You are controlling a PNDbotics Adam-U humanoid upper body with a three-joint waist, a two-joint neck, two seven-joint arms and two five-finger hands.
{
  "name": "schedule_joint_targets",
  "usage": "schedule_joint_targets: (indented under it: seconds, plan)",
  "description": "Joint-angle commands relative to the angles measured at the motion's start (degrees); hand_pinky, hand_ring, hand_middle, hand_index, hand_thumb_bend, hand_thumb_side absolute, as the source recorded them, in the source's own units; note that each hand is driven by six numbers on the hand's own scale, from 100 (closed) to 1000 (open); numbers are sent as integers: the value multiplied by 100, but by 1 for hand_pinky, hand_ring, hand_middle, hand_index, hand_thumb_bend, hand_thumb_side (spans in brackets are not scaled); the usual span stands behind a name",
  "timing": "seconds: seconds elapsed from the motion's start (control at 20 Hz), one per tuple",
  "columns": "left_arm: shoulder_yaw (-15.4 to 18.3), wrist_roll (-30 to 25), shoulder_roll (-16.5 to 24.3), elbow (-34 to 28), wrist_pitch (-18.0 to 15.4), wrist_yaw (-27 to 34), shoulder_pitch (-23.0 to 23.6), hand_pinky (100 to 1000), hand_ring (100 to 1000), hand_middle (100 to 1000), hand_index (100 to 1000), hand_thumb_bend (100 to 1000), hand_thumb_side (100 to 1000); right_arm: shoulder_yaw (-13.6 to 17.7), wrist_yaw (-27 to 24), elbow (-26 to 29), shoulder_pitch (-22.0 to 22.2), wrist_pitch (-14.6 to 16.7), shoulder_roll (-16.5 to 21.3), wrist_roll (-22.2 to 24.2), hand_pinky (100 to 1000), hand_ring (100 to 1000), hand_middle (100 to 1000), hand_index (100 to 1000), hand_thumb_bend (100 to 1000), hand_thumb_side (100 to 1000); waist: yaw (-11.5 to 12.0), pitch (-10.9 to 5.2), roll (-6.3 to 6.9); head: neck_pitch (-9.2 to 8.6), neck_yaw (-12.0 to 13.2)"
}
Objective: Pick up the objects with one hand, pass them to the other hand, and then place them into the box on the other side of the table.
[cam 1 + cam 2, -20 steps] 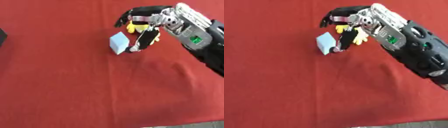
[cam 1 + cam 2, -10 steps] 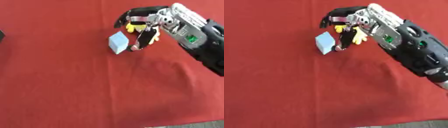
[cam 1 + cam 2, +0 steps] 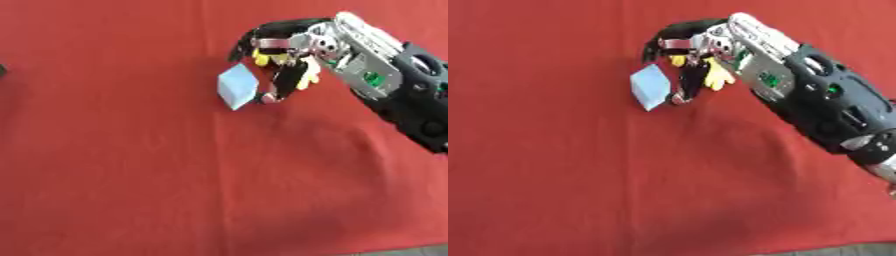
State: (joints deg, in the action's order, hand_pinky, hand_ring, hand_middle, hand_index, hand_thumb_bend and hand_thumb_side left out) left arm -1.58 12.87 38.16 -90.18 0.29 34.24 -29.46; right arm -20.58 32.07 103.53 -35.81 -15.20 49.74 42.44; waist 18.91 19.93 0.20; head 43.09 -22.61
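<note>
A light-blue block [image 3: 237, 86] stands tilted on the red cloth. My right hand [image 3: 308, 44] comes in from the upper right. Its black fingers [image 3: 265, 29] curl beyond the block's far edge, and the thumb [image 3: 282, 85] presses against the block's right side. A small yellow object [image 3: 718, 77] lies under the palm, partly hidden by the thumb. My left hand shows in neither view.
A red cloth [image 3: 157, 175] covers the whole table. A sliver of something dark [image 3: 3, 70] shows at the left edge of the left eye view. My right forearm [image 3: 824, 107] crosses the upper right of the table.
</note>
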Motion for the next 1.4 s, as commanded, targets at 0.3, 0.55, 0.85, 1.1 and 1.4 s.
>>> schedule_joint_targets:
  seconds: [0.3,0.55,0.85,1.1,1.4]
  plan:
    - [132,28,98,-54,-20,-18,-61,998,669,726,678,100,718,52,23,-65,-100,12,90,-33,976,879,815,864,405,111,40,11,-69,-126,19]
    - [142,31,86,-42,-18,-36,-62,1000,669,726,678,100,718,54,5,-85,-108,-2,84,-70,973,875,809,856,404,104,49,31,-69,-134,6]
    - [155,37,75,-31,-11,-48,-57,1000,669,727,678,100,720,48,-23,-116,-115,-19,77,-112,970,871,807,852,404,107,61,46,-75,-162,-4]
    - [162,41,70,-13,-1,-61,-49,1000,669,727,678,100,721,54,-52,-94,-128,-31,83,-84,970,870,807,854,403,104,67,40,-88,-157,-15]
    - [163,35,52,-8,4,-73,-64,1000,668,727,677,100,719,66,-99,31,-140,-67,98,-25,972,869,806,856,403,105,75,26,-113,-156,-16]
